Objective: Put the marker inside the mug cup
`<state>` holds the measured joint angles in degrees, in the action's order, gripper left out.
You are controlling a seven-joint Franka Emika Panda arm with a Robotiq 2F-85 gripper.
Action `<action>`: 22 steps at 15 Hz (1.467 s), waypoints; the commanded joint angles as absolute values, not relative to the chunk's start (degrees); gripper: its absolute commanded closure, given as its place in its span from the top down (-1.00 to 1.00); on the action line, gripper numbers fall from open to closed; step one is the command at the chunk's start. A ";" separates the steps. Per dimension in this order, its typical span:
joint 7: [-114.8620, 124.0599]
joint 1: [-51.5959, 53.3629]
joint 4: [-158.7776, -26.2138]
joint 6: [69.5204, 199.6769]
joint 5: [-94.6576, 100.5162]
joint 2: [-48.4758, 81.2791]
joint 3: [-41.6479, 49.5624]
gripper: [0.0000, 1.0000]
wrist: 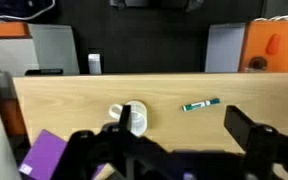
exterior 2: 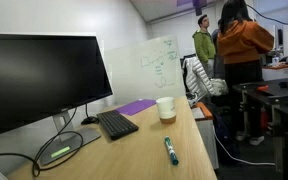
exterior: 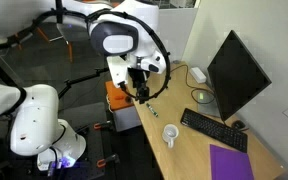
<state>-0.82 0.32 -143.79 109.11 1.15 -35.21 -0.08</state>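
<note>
On the desk (wrist: 74, 90), the marker (wrist: 200, 104) lies flat near the mug (wrist: 131, 117), well apart from the raised gripper (wrist: 174, 150) (jaws spread wide, holding nothing).

White mug cup (wrist: 131, 117), teal marker (wrist: 200, 104)

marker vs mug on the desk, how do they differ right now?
The slim dark-teal marker lies flat; the small white ceramic mug stands upright. The marker is thin and stick-like, the mug squat and round. The mug sits nearer the black keyboard than the marker does. Both rest on the light wooden table, apart, neither gripped.
</note>
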 commanded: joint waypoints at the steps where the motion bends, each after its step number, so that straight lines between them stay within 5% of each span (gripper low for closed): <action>1: -0.80 0.34 -143.66 108.95 1.15 -35.19 -0.08 1.00; 11: 6.06 -1.26 -144.00 111.47 0.55 -34.82 -1.64 1.00; 22: 49.12 -1.89 -142.07 137.43 0.57 -6.70 -11.63 1.00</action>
<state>40.51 -0.57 -144.62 132.52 -0.31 -14.14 -10.88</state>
